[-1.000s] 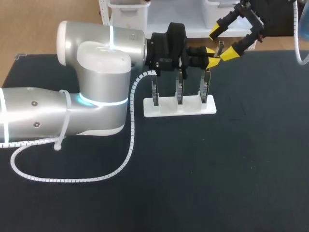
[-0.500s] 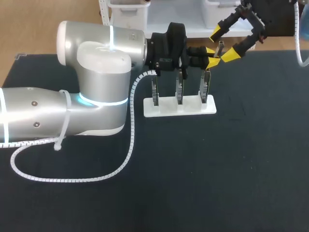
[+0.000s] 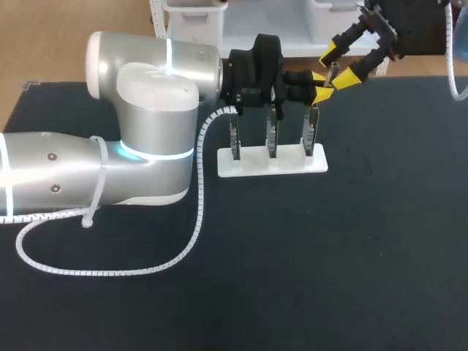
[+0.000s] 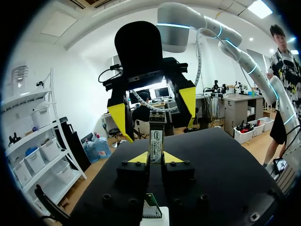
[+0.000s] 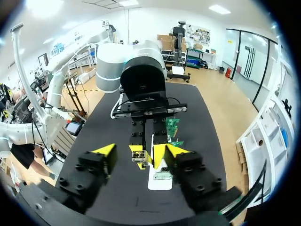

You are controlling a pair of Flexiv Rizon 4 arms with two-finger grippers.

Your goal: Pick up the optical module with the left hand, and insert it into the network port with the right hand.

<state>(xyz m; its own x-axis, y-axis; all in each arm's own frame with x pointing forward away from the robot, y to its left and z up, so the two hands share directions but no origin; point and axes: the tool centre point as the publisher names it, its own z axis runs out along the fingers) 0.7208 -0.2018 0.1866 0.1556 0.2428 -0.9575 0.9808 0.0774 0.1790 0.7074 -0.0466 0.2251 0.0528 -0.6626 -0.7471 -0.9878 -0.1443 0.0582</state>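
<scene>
Starting leftmost in the head view, the bulky silver left arm (image 3: 139, 139) lies across the black worktop (image 3: 351, 256), and a white spiral-wrapped cable (image 3: 197, 212) loops off it toward seven o'clock. At the arm's three o'clock end, the left pincer (image 4: 155, 158) is closed on the slim metal optical module (image 4: 156, 139). Both yellow tips press its flanks, and the module stands out past them with its labelled face toward the left wrist camera. At the pincer's six o'clock sits the flat white plastic stand (image 3: 270, 162), holding three upright green network-port boards (image 3: 271, 137) side by side. The left pincer hovers above the rightmost board, apart from it. At about one o'clock from the stand, the right pincer (image 3: 339, 64) hangs wide open. Its yellow tips sit either side of the module's free end, not gripping it.
</scene>
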